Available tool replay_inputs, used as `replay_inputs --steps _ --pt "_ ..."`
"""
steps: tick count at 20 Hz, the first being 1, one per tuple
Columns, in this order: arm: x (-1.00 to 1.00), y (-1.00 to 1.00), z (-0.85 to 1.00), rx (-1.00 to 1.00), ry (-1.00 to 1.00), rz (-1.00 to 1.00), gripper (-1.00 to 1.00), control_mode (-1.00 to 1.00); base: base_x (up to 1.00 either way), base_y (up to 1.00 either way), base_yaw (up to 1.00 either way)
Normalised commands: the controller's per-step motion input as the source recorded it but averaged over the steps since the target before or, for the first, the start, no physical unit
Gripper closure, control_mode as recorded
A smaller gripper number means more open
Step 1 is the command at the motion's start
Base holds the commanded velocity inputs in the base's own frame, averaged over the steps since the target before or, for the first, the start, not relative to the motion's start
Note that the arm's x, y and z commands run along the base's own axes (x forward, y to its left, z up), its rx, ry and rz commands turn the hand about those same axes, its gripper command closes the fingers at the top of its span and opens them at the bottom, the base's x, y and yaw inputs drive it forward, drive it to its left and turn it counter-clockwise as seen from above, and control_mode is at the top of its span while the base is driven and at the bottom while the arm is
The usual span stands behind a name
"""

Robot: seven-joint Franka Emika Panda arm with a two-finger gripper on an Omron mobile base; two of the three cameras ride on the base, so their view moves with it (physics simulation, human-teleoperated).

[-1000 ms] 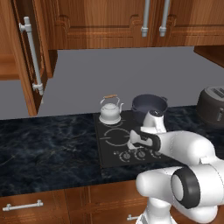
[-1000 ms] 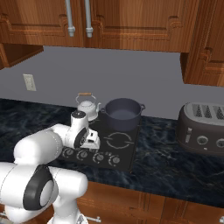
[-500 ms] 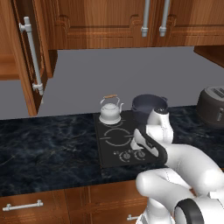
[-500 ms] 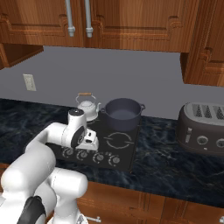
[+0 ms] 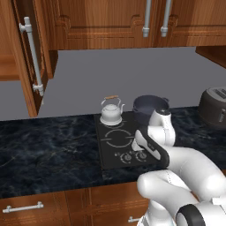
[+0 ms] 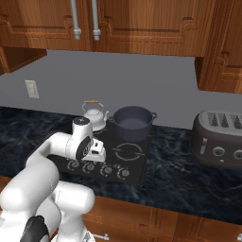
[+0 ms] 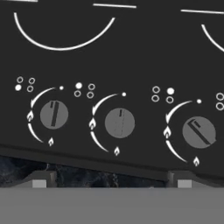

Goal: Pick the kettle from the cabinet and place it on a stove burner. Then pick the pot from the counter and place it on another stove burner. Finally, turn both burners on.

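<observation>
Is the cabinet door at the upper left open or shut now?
Open. In the left base view the cabinet door stands swung outward, its bar handle facing sideways, unlike the shut doors beside it.

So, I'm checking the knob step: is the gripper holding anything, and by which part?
Nothing is held. The gripper is open above the cooktop knobs, its fingers apart and touching none.

Dark toaster (image 6: 220,140) right; wall outlet (image 6: 31,89) left.
</observation>
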Motion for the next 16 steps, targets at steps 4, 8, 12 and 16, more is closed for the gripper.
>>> replay_inputs --steps 4,8,12,16 --pt "0.00 0.01 -0.28 0.00 -0.04 0.00 -1.00 -1.00 0.00 0.00 0.00" --pt "-0.07 0.00 -0.36 0.00 -0.07 0.00 -1.00 -1.00 0.00 0.00 0.00" --pt "-0.12 0.00 -0.41 0.00 -0.07 0.00 -1.00 -1.00 0.00 0.00 0.00" --pt "-0.26 0.00 -0.45 0.00 -0.07 0.00 -1.00 -1.00 0.00 0.00 0.00"
